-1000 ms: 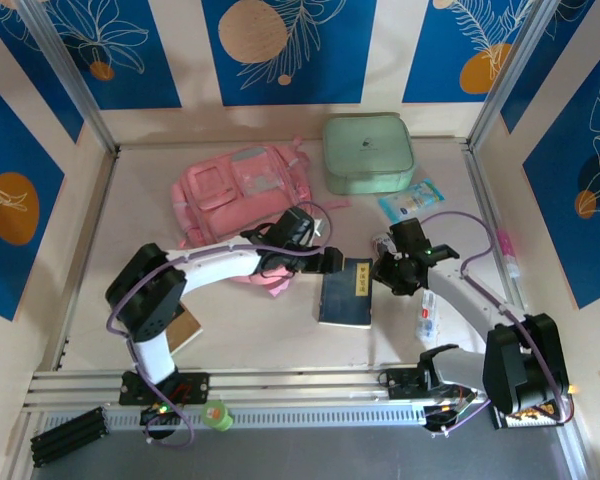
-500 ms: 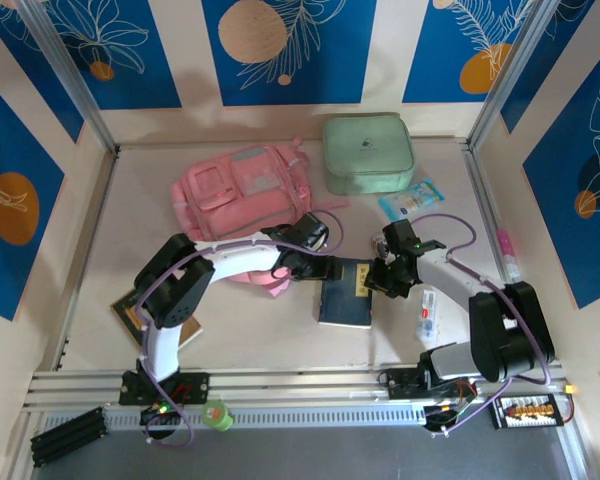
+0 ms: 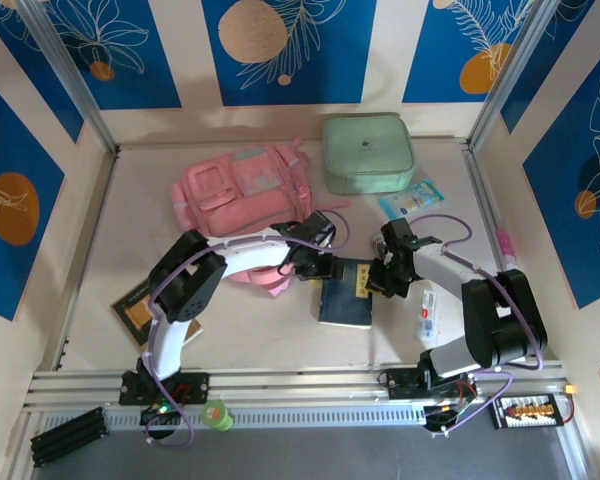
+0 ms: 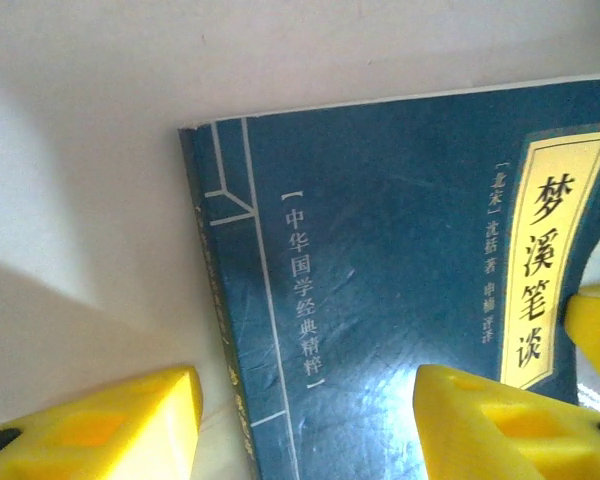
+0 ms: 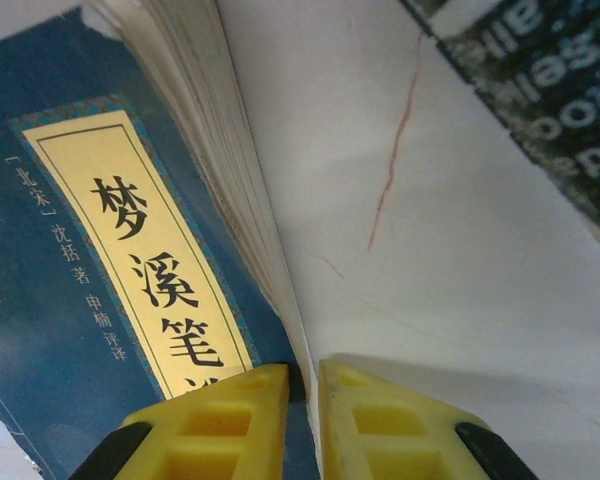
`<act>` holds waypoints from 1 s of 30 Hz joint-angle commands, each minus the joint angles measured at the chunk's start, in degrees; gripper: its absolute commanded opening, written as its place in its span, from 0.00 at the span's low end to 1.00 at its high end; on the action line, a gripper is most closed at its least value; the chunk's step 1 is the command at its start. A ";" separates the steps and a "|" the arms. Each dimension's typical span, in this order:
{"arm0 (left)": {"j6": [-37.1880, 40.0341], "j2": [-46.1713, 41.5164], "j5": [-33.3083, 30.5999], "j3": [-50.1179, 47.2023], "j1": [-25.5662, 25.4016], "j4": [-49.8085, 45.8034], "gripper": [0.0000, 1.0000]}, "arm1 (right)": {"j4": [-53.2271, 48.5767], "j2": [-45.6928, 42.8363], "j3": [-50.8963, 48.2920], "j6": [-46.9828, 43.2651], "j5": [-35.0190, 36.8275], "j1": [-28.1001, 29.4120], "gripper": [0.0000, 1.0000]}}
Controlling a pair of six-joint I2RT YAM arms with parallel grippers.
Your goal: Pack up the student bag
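The student bag (image 3: 238, 190), a pink backpack, lies flat at the table's back left. A dark blue book (image 3: 345, 295) with a yellow title label lies in the middle of the table, in front of the bag. My left gripper (image 3: 325, 266) is at the book's upper left corner. In the left wrist view it (image 4: 308, 400) stands open astride the book's (image 4: 400, 250) spine, with one finger on the table and the other over the cover. My right gripper (image 3: 372, 283) is at the book's right edge. In the right wrist view it (image 5: 303, 375) is shut on the page edge of the book (image 5: 130, 260).
A mint-green zip case (image 3: 368, 152) sits at the back, right of the bag. A teal packet (image 3: 410, 198) lies near it. A white tube (image 3: 427, 315) lies right of the book and a pink pen (image 3: 507, 250) by the right wall. A brown notebook (image 3: 140, 310) lies under the left arm.
The left gripper has come down to the book's spine and its jaws have narrowed. The right gripper has closed on the book's right edge, and its arm has folded in.
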 commanded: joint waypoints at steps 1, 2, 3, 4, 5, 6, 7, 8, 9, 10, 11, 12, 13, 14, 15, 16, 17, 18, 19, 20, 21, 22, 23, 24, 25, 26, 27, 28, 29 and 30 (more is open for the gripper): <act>0.27 1.23 1.00 1.58 -0.58 -2.26 0.58 | -1.75 1.49 0.32 -0.55 0.69 -0.88 0.16; 0.19 1.42 1.06 1.71 -0.56 -2.29 0.58 | -1.75 1.40 0.32 -0.57 0.50 -0.96 0.16; 0.23 1.58 1.54 1.91 -0.55 -2.37 0.58 | -1.66 1.41 0.24 -0.57 0.48 -1.04 0.16; 0.27 1.72 2.09 2.08 -0.64 -2.20 0.58 | -1.66 1.42 0.23 -0.57 0.48 -1.00 0.16; 0.36 2.06 3.04 2.30 -0.56 -1.93 0.58 | -1.69 1.42 0.32 -0.57 0.38 -1.06 0.16; 0.45 2.28 3.93 2.60 -0.55 -1.68 0.58 | -1.68 1.41 0.32 -0.57 0.38 -1.01 0.16; 0.54 2.50 4.67 2.84 -0.57 -1.63 0.58 | -1.70 1.44 0.32 -0.49 0.34 -1.01 0.16; 0.48 2.57 5.45 3.06 -0.61 -1.46 0.57 | -1.58 1.39 0.32 -0.46 0.03 -0.99 0.16; 0.36 2.56 6.46 2.99 -0.56 -0.66 0.57 | -1.45 1.18 0.30 -0.43 -0.26 -1.03 0.16; 0.15 2.56 7.54 2.80 -0.59 0.04 0.57 | -1.40 1.09 0.18 -0.39 -0.27 -0.99 0.16; -0.12 2.69 8.58 2.79 -0.58 0.44 0.56 | -1.29 0.93 0.01 -0.40 -0.29 -0.99 0.16; -0.17 2.81 9.78 2.88 -0.58 0.81 0.55 | -1.20 0.82 -0.11 -0.39 -0.27 -1.03 0.16; -0.16 2.78 10.71 2.90 -0.60 1.25 0.55 | -1.00 0.69 -0.16 -0.40 -0.23 -1.03 0.16; -0.23 2.64 11.11 2.73 -0.56 1.68 0.55 | -0.90 0.63 -0.30 -0.34 -0.23 -1.04 0.16; -0.28 2.28 11.52 2.54 -0.62 2.09 0.54 | -0.88 0.67 -0.29 -0.39 -0.38 -1.04 0.16; -0.10 1.91 12.18 2.30 -0.64 2.52 0.54 | -0.74 0.67 -0.21 -0.40 -0.50 -0.99 0.16; 0.01 1.24 13.41 1.92 -0.47 3.60 0.54 | -0.57 0.71 -0.19 -0.32 -0.74 -0.90 0.14; 0.01 0.38 14.25 1.48 -0.39 4.78 0.53 | -0.40 0.71 -0.20 -0.23 -1.06 -0.84 0.14; 0.16 -0.37 14.74 1.25 -0.43 5.61 0.53 | -0.30 0.70 -0.21 -0.16 -1.06 -0.73 0.13; 0.46 -1.31 15.66 0.94 -0.38 6.62 0.53 | -0.23 0.76 -0.21 0.11 -0.94 -0.68 0.12; 0.62 -2.31 16.26 0.54 -0.37 7.48 0.53 | -0.17 0.82 -0.21 0.34 -0.76 -0.57 0.11; 0.70 -3.19 16.58 0.01 -0.40 8.26 0.52 | -0.12 0.80 -0.13 0.54 -0.84 -0.50 0.10; 0.79 -4.40 16.93 -0.90 -0.38 9.51 0.52 | 0.08 0.83 -0.12 0.90 -0.91 -0.32 0.10; 0.88 -5.48 16.93 -1.75 -0.39 10.41 0.50 | 0.17 0.95 -0.14 1.26 -0.85 -0.09 0.10; 0.89 -6.35 16.92 -2.54 -0.38 10.96 0.50 | 0.19 0.93 -0.12 1.42 -0.89 0.07 0.10; 0.89 -7.23 17.25 -3.42 -0.45 12.00 0.50 | 0.35 1.01 -0.09 1.67 -0.85 0.28 0.10; 0.76 -8.02 17.52 -4.45 -0.41 13.07 0.50 | 0.55 0.97 -0.20 1.90 -0.84 0.48 0.10; 0.42 -8.51 17.95 -5.38 -0.38 14.26 0.49 | 0.66 1.02 -0.30 2.13 -0.84 0.58 0.10; 0.07 -8.92 18.66 -6.59 -0.43 16.08 0.49 | 0.76 1.07 -0.30 2.38 -0.75 0.68 0.10; -0.46 -9.18 19.18 -7.70 -0.39 17.80 0.49 | 1.03 1.11 -0.45 2.58 -0.75 0.81 0.10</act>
